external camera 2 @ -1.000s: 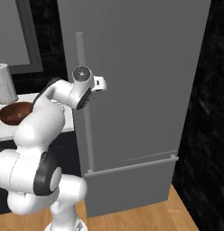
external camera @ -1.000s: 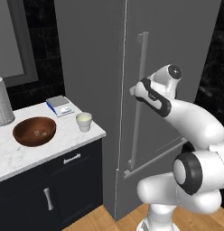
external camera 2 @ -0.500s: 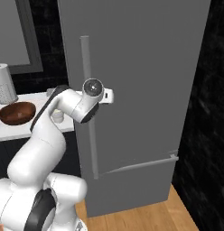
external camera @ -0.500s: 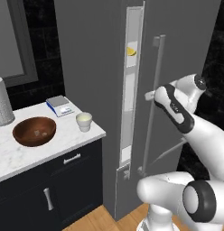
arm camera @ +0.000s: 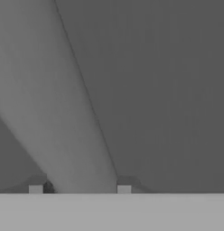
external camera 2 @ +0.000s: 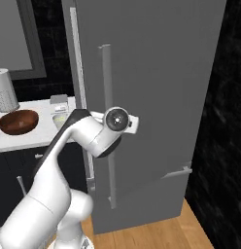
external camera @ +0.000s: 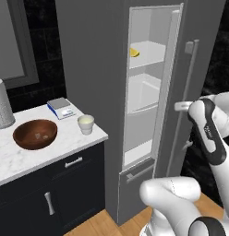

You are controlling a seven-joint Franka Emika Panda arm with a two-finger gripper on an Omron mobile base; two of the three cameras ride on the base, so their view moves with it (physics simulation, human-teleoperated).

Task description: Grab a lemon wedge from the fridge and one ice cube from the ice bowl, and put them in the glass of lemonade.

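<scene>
Hand view: tool (arm camera: pixel 80 188) fingers straddle fridge (external camera: pixel 93 69) handle (arm camera: pixel 64 113), gripping it; left base view: lemon wedge (external camera: pixel 134 52) on upper shelf, well apart.

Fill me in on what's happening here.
The robot's gripper is at the fridge's handle, with the fridge door swung partly open. A lemon wedge sits on the top shelf inside. On the counter to the left, the ice bowl and the glass of lemonade wait untouched.
</scene>
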